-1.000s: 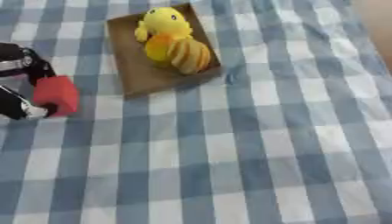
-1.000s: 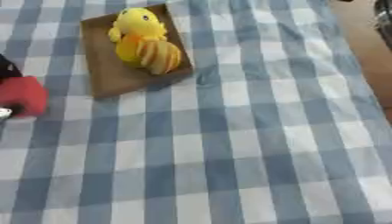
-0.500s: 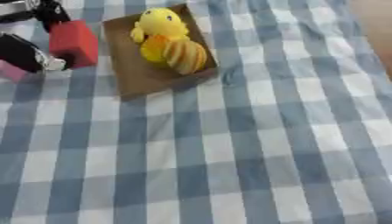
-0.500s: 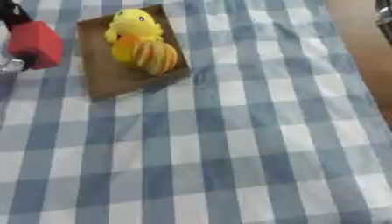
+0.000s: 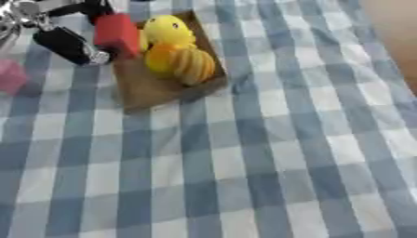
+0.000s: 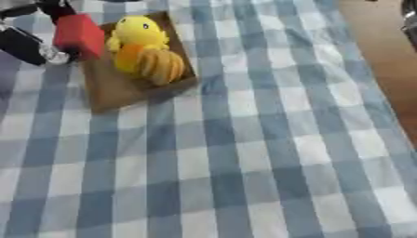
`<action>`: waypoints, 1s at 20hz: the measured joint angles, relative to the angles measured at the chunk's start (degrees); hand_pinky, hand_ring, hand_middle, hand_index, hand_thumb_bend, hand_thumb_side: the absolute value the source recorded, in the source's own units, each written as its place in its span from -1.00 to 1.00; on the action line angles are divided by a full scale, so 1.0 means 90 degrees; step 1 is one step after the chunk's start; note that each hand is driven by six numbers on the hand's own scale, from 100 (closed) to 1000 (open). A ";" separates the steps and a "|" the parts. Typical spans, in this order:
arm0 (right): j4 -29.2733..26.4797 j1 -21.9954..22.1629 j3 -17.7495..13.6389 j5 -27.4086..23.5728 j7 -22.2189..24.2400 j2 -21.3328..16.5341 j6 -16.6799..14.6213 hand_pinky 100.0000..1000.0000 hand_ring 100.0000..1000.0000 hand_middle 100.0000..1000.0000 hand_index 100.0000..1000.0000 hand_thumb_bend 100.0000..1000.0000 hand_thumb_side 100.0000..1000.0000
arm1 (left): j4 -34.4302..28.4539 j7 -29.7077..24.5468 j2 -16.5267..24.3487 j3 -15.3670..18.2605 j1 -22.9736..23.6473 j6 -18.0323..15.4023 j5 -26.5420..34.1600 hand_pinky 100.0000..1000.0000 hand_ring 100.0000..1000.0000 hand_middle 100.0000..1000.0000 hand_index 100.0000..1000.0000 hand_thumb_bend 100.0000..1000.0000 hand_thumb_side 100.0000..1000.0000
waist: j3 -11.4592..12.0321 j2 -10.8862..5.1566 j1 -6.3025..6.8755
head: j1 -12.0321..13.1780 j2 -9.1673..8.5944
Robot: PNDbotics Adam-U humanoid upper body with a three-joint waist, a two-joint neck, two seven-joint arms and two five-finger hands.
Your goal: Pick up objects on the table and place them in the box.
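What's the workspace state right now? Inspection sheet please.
Surface: blue and white checked tablecloth.
Job's things: red block held over the left edge of the cardboard box; yellow duck toy and a yellow-orange ridged object already in the box.
Clutter: pink object at the left edge, on the cloth.
Hands: left hand curled round the red block; right hand not identifiable.
Cables: nothing seen.
Surroundings: brown floor to the right.
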 measured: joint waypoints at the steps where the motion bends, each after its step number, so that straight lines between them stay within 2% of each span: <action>1: 0.0000 -0.0007 0.0015 -0.0003 0.0008 0.0007 0.0004 0.54 0.45 0.36 0.58 -1.00 0.20 | 0.0072 0.0006 -0.0053 -0.0001 -0.0011 -0.0025 -0.0053 0.54 0.25 0.04 0.25 -0.73 -0.61 | -0.0008 0.0002 0.0011 | 0.0007 -0.0002; 7: 0.0000 -0.0111 0.0023 -0.0025 0.0038 0.0073 0.0000 0.54 0.45 0.36 0.58 -1.00 0.21 | 0.0395 -0.0097 -0.0222 -0.0047 -0.0032 -0.0246 -0.0366 0.55 0.28 0.07 0.26 -0.68 -0.62 | -0.0045 0.0030 0.0016 | 0.0010 -0.0004; 10: 0.0000 -0.0136 0.0028 -0.0031 0.0042 0.0115 -0.0003 0.54 0.44 0.36 0.58 -1.00 0.21 | 0.0508 -0.0172 -0.0276 -0.0052 -0.0032 -0.0330 -0.0442 0.56 0.31 0.10 0.31 -0.60 -0.56 | -0.0053 0.0031 0.0017 | 0.0010 -0.0004; 13: 0.0000 -0.0166 0.0054 -0.0054 0.0045 0.0135 -0.0001 0.54 0.44 0.36 0.58 -1.00 0.22 | 0.0618 -0.0213 -0.0335 -0.0052 -0.0032 -0.0378 -0.0466 0.62 0.42 0.24 0.46 -0.45 -0.48 | -0.0071 0.0031 0.0017 | 0.0010 -0.0004; 17: 0.0000 -0.0166 0.0057 -0.0085 0.0057 0.0174 0.0010 0.53 0.44 0.36 0.58 -1.00 0.22 | 0.0710 -0.0254 -0.0403 -0.0069 -0.0033 -0.0419 -0.0554 0.73 0.65 0.54 0.72 -0.18 -0.40 | -0.0087 0.0034 0.0020 | 0.0009 -0.0004; 20: 0.0000 -0.0165 0.0058 -0.0087 0.0069 0.0175 0.0022 0.53 0.44 0.36 0.58 -1.00 0.23 | 0.0713 -0.0272 -0.0414 -0.0072 -0.0032 -0.0402 -0.0622 0.79 0.72 0.64 0.82 0.04 -0.28 | -0.0088 0.0034 0.0026 | 0.0004 -0.0004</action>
